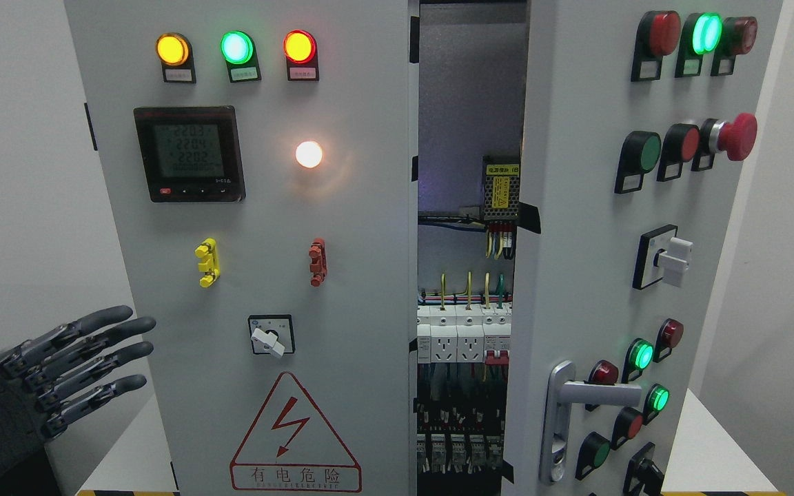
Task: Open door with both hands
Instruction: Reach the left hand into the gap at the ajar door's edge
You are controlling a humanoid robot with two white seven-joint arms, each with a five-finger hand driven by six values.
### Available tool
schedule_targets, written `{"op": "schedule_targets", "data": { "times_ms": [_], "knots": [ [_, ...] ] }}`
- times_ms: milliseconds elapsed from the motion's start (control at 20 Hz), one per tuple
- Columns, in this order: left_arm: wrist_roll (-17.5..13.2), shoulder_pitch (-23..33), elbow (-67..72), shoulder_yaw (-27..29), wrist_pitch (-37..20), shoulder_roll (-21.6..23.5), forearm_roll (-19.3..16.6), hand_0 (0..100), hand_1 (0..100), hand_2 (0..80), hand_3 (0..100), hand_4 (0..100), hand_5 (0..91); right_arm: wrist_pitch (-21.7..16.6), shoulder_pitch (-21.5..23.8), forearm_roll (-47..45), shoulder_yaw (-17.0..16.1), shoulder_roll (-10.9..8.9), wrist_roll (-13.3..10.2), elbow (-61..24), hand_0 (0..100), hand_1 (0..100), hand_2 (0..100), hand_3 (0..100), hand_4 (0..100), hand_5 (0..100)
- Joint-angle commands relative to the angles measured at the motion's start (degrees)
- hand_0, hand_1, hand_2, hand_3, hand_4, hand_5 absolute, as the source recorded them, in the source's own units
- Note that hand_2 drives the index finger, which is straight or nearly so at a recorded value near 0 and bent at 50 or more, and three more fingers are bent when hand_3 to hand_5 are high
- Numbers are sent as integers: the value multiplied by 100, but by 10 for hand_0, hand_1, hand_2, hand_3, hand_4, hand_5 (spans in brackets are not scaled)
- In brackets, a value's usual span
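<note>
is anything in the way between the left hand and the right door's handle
No loose object blocks it, but the closed left door spans part of the stretch between the left hand, open at the lower left, and the silver handle on the right door, which already stands ajar. The hand must cross in front of that panel's protruding switches.

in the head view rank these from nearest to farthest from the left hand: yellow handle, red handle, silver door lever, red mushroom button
From the left hand, at the lower left of the picture:
1. Yellow handle, on the left door, just up and right of the fingers.
2. Red handle, same door, further right.
3. Silver door lever, low on the opened right door.
4. Red mushroom button, upper right of that door.
</note>
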Motion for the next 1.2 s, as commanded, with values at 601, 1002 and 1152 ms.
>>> {"op": "schedule_targets", "data": {
  "times_ms": [601, 1002, 1152],
  "knots": [
    [19, -5906, 1956, -5875, 1367, -2008, 474, 0, 0, 0, 0, 32, 0, 3, 4, 0, 0, 0, -3, 0, 0, 0, 0, 0, 0, 0],
    [10, -6293, 1992, -5884, 1561, -2869, 474, 0, 0, 0, 0, 32, 0, 3, -5, 0, 0, 0, -3, 0, 0, 0, 0, 0, 0, 0],
    [19, -6477, 2035, -5980, 1561, -3124, 491, 0, 0, 0, 0, 31, 0, 3, -5, 0, 0, 0, -3, 0, 0, 0, 0, 0, 0, 0]
  ]
}}
